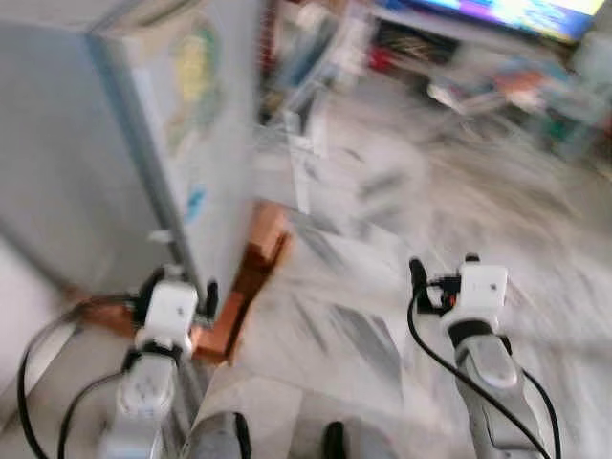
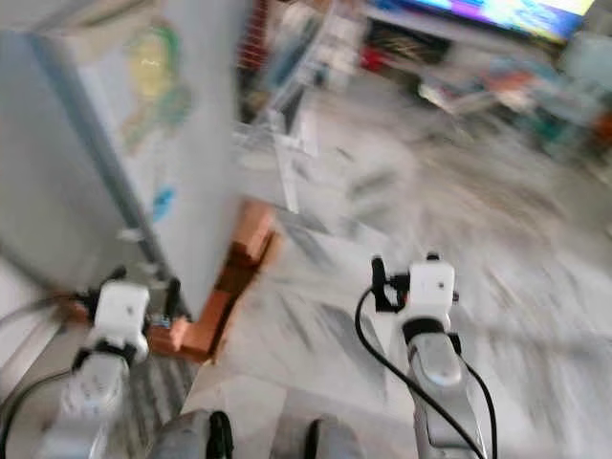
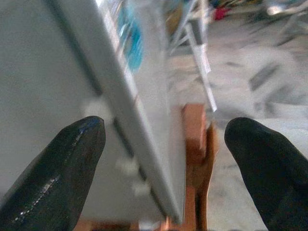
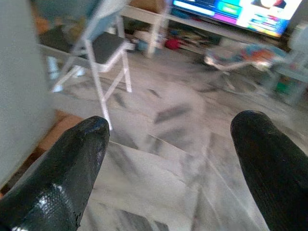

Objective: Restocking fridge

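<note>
A grey fridge (image 1: 105,143) stands at my left, blurred, with colourful stickers on its front (image 1: 196,72) and its door shut. It rests on an orange-brown wooden base (image 1: 251,277). My left gripper (image 1: 177,287) hangs low beside the fridge's front corner, open and empty; in the left wrist view its fingers (image 3: 57,178) straddle the fridge's corner edge (image 3: 125,110) at a distance. My right gripper (image 1: 445,271) is held out over the marble floor, open and empty, its fingertips (image 4: 67,168) wide apart.
Grey-veined marble floor (image 1: 382,239) spreads ahead and to the right. A folding chair (image 4: 103,53) stands just past the fridge. A low TV stand with a lit screen (image 1: 516,14) and clutter (image 1: 507,86) lines the far right. My feet (image 1: 277,440) show at the bottom.
</note>
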You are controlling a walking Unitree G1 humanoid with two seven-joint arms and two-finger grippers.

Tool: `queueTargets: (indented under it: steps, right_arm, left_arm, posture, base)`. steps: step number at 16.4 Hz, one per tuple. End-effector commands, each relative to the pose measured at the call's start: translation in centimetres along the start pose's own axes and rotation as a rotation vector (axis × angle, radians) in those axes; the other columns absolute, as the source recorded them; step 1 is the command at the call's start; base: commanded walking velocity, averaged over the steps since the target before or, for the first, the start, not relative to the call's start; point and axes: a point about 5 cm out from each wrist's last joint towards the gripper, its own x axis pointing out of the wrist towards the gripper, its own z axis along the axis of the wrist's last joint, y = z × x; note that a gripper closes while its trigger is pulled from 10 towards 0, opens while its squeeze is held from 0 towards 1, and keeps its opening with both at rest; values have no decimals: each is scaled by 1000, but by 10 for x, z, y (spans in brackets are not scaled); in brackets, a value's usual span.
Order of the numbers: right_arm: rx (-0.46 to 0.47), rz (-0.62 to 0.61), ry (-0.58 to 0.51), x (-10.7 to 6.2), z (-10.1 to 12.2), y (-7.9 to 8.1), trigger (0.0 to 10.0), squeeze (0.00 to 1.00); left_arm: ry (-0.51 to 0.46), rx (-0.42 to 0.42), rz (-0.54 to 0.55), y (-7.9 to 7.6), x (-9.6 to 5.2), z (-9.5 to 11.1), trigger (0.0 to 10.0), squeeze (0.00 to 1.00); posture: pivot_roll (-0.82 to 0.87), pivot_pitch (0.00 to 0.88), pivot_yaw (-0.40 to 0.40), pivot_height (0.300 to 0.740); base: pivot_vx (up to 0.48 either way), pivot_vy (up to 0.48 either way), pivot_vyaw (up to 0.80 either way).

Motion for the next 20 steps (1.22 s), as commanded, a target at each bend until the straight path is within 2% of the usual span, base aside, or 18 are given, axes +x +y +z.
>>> queueTargets:
  steps: [1, 3, 7, 10, 12, 13, 15, 18, 20]
  right_arm:
    - [-12, -24, 18, -2, -5, -6, 10000, 0]
    - [-12, -27, 18, -2, -6, -5, 10000, 0]
    - [-19, -27, 16, 0, -6, -4, 10000, 0]
    - [-22, -20, 29, -1, -9, -3, 10000, 0]
    - [-29, -2, 39, -1, -12, 2, 10000, 0]
    - [-29, -2, 38, -1, -12, 3, 10000, 0]
    - [-32, 0, 35, 0, -10, 2, 10000, 0]
    - [-36, -8, 32, 1, -10, -1, 10000, 0]
    - [-37, -12, 34, -1, -11, -1, 10000, 0]
  left_arm:
    - [-7, -22, -42, -10, -1, 4, 10000, 0]
    - [-11, -26, -52, -14, 0, 6, 10000, 0]
    - [-16, -21, -33, -14, 1, 10, 10000, 0]
    - [9, -77, -13, -16, 7, 9, 10000, 0]
    - [26, -115, 36, -9, 26, 9, 10000, 0]
    - [28, -121, 40, -8, 28, 10, 10000, 0]
    - [7, -94, 64, 6, 54, 16, 10000, 0]
    - [9, -90, 132, 23, 69, 20, 10000, 0]
    - [10, -95, 139, 30, 72, 19, 10000, 0]
  posture:
    - [68, 116, -85, 740]
    - [69, 115, -84, 740]
    - [74, 118, -86, 740]
    - [78, 121, -104, 740]
    - [73, 120, -110, 740]
    - [73, 120, -110, 740]
    - [61, 113, -111, 740]
    - [51, 111, -104, 740]
    - [51, 112, -100, 740]
  base:
    - [0, 480, -450]
    - [0, 454, -438]
    - [0, 0, -427]
    - [0, 0, 0]
    - [0, 0, 0]
    - [0, 0, 0]
    - [0, 0, 0]
    - [0, 0, 0]
    - [0, 0, 0]
